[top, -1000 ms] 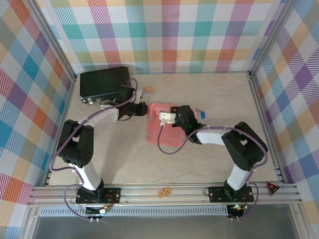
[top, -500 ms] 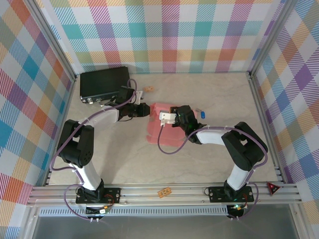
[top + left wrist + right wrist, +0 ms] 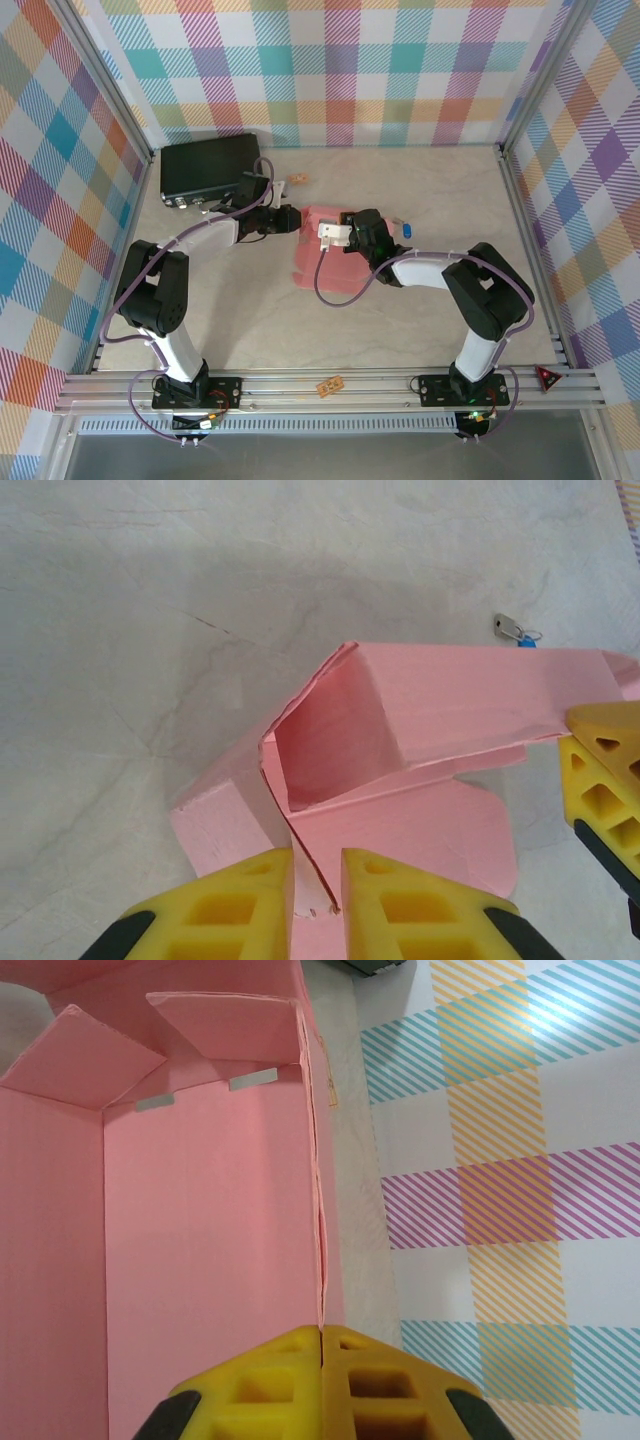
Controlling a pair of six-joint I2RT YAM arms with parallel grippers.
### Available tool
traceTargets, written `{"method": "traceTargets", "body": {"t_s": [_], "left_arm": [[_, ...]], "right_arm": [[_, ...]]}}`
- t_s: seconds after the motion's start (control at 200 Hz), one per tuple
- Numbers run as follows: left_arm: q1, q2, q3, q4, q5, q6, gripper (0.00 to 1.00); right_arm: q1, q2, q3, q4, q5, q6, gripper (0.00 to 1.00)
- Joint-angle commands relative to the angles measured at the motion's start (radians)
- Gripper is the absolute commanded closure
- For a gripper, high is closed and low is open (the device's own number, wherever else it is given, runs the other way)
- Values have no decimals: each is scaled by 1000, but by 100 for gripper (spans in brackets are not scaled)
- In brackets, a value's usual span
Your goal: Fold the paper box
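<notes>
The salmon-pink paper box (image 3: pixel 325 262) lies mid-table, partly formed, with walls raised and flaps loose. In the left wrist view its open end (image 3: pixel 335 740) faces me, a rounded flap (image 3: pixel 430 830) lying flat beside it. My left gripper (image 3: pixel 292 219) is at the box's far left corner; its yellow fingers (image 3: pixel 230 900) stand slightly apart, with a thin upright card edge in the gap (image 3: pixel 317 900). My right gripper (image 3: pixel 343 232) is shut on the box's side wall (image 3: pixel 318 1210), pads pressed together on the card (image 3: pixel 321 1332). One of its fingers (image 3: pixel 605 770) also appears in the left wrist view.
A black hard case (image 3: pixel 205 165) sits at the back left corner. A small key with a blue tag (image 3: pixel 515 632) lies just beyond the box, and a small tan piece (image 3: pixel 298 180) lies near the case. Checked walls surround the table.
My left gripper's fingers have parted a little around the card edge. Both arms have stayed almost where they were.
</notes>
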Motion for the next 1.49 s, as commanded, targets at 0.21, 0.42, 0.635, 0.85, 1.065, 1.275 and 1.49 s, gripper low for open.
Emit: {"method": "traceTargets", "body": {"t_s": [0.21, 0.42, 0.635, 0.85, 1.065, 1.275, 1.49], "left_arm": [[-7, 19, 18, 45, 51, -40, 76], [-4, -9, 0, 48, 46, -40, 69], [24, -116, -42, 57, -88, -42, 54], [62, -188, -75, 68, -258, -62, 43], [118, -73, 12, -16, -356, -97, 42], [121, 108, 171, -158, -332, -93, 45], [119, 219, 259, -230, -197, -83, 51]], "right_arm": [[9, 21, 33, 4, -1, -5, 100], [9, 18, 25, 1, -14, -10, 100], [10, 8, 38, -40, -70, 1, 100], [7, 22, 74, -72, -97, -5, 100], [1, 33, 103, -103, -123, -18, 100], [-4, 37, 121, -126, -136, -23, 100], [-5, 38, 124, -135, -137, -25, 100]]}}
